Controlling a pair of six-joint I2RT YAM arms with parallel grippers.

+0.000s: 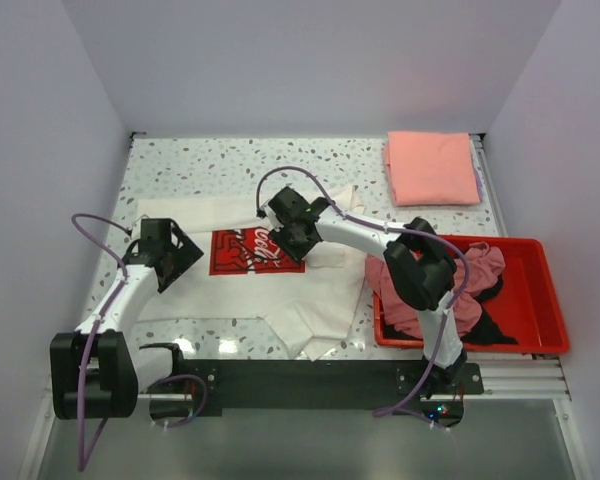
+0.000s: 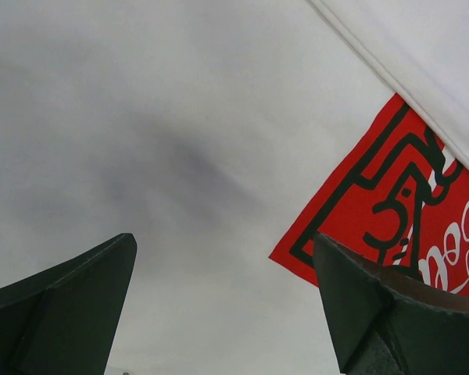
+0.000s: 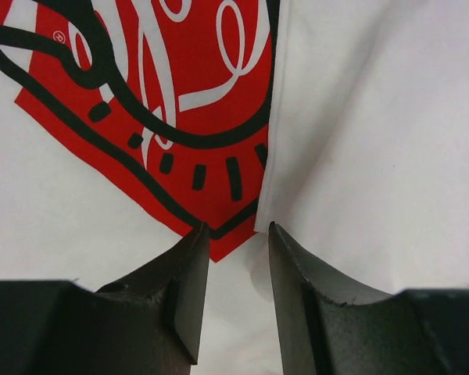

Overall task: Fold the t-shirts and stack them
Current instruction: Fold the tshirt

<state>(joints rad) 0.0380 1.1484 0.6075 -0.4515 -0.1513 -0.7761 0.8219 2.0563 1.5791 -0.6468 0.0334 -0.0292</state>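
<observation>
White shirt lies spread flat, centre of the table in the top view, red print facing up. Its far side is a flap folded inward; the flap's edge cuts across the far side of the print.

Right gripper: fingers only a narrow gap apart, low over the cloth, with that flap edge lined up in the gap. Nothing visibly pinched.
Left gripper: wide open, holding nothing, over plain white cloth just left of the print.

Outward: 1 salmon shirt folded at upper right. Red bin at right holds a pink shirt and a black one, both crumpled.

Risks as I see them:
- Right closes on 2 layers instead of 1, so the flap drags the body with it and the print creases.
- Fingers skid off the thin edge and close on air.
- The left isn't pinning anything, so any pull from the right could slide the whole shirt.
- A sleeve lies near the table's lower edge; a slide that way could hang it off.
</observation>
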